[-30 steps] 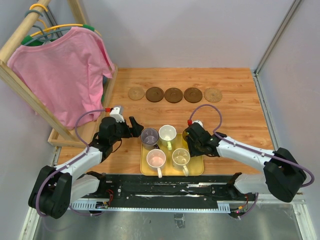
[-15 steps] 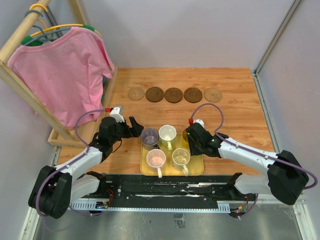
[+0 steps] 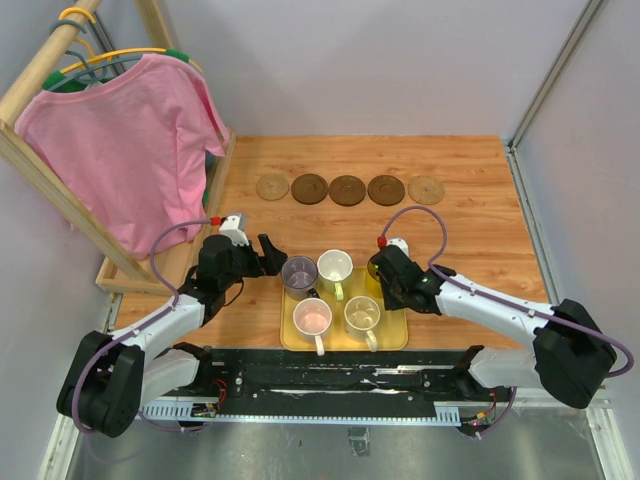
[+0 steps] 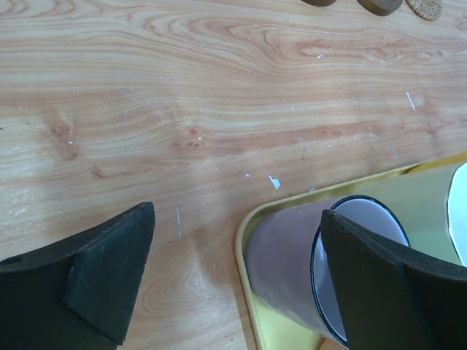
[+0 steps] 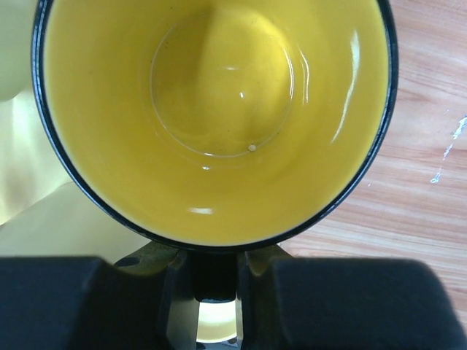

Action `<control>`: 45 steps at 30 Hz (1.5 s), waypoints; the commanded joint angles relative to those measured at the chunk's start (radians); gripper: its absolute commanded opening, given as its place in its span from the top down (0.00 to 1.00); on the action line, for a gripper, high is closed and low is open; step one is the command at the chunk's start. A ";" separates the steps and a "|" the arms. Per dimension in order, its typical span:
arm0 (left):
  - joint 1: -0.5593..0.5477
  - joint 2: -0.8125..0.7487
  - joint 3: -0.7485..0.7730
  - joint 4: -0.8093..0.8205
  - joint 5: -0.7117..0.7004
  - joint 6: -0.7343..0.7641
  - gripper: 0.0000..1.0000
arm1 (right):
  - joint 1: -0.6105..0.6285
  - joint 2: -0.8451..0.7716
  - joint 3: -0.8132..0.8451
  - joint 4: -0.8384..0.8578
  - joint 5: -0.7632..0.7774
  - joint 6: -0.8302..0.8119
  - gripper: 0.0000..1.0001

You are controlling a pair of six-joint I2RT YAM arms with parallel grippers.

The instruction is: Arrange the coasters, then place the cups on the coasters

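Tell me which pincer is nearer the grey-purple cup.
Left. The left pincer sits open beside the grey-purple cup at the tray's left edge; the right pincer is across the tray, at the yellow cup.

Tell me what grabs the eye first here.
A pink shirt hangs on the wooden rack at far left. Five coasters sit in a row at the far side, all bare. Near the arms, the right gripper pinches the yellow cup by its handle at the right edge of the tray.
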 commanded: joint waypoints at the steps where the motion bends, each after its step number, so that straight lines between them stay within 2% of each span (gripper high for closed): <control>1: -0.003 0.000 -0.006 0.037 0.001 -0.001 0.00 | 0.011 0.017 0.034 0.003 0.036 -0.002 0.96; 2: -0.004 -0.001 -0.005 0.036 0.002 -0.001 0.00 | 0.011 0.020 0.037 0.001 0.036 -0.006 0.99; 9: -0.004 -0.008 -0.003 0.032 0.000 0.001 0.00 | 0.016 0.011 0.052 0.014 0.033 -0.044 0.99; 17: -0.004 -0.020 0.004 0.023 -0.009 0.006 0.00 | 0.023 -0.083 0.056 0.051 0.066 -0.084 0.99; 26: -0.004 -0.011 0.004 0.023 -0.014 0.007 0.00 | 0.013 -0.179 0.068 0.074 0.197 -0.158 0.99; 30: -0.004 -0.004 0.021 0.018 -0.019 0.005 0.00 | -0.059 -0.171 0.121 0.093 0.223 -0.245 0.99; 35: -0.003 0.026 0.069 0.015 -0.029 0.003 0.00 | -0.230 -0.121 0.195 0.169 0.175 -0.353 0.99; 45: -0.002 0.167 0.218 0.022 -0.085 0.002 0.00 | -0.525 0.148 0.407 0.289 -0.013 -0.432 0.99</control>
